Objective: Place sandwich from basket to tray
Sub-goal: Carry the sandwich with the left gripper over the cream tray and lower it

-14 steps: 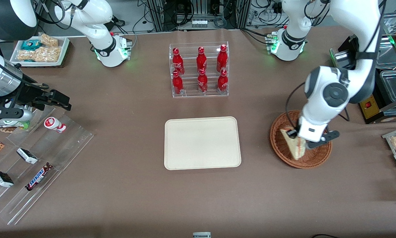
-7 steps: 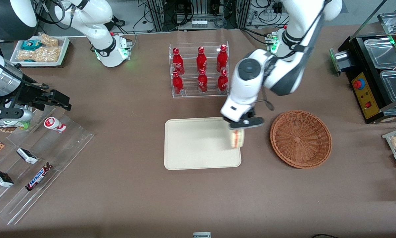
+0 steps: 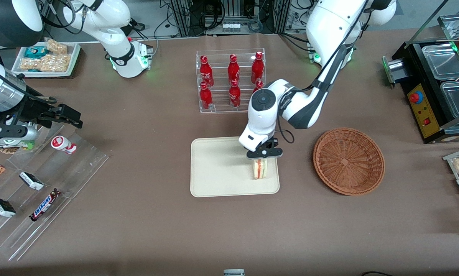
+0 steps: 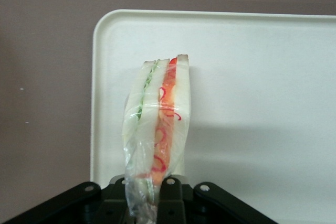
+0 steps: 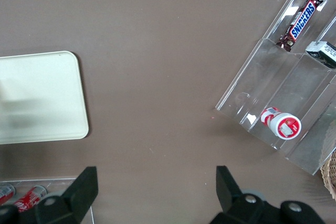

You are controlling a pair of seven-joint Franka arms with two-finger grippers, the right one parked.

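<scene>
The small triangular sandwich [image 3: 259,168] of pale white bread in a thin clear film stands on edge, its layered side turned up toward the wrist camera: a green streak of filling runs along one seam and red curls with an orange-red band along the next [image 4: 157,129]. The film is loose and crinkled near the narrow end, where the black two-finger gripper [image 3: 263,154] of the left arm pinches the sandwich between its fingers. The wedge hangs over the flat cream-beige rectangular tray [image 3: 217,168] with rounded corners and a low raised rim, above the tray's end that lies nearest the basket; whether its lower edge touches the tray cannot be told.

The round, shallow, reddish-brown woven wicker basket [image 3: 348,161] sits on the table beside the tray, toward the working arm's end, with nothing in it.

The table is covered by a matte brown cloth [image 3: 156,230]. Farther from the front camera than the tray stands a clear acrylic rack of red bottles [image 3: 231,80]. Toward the parked arm's end lie a stepped clear acrylic display [image 3: 41,184] holding wrapped snack bars and a small red-and-white cup [image 3: 63,145], and a small white tray of snacks [image 3: 47,57]. Cables and metal frames line the room's edge farthest from the camera.
</scene>
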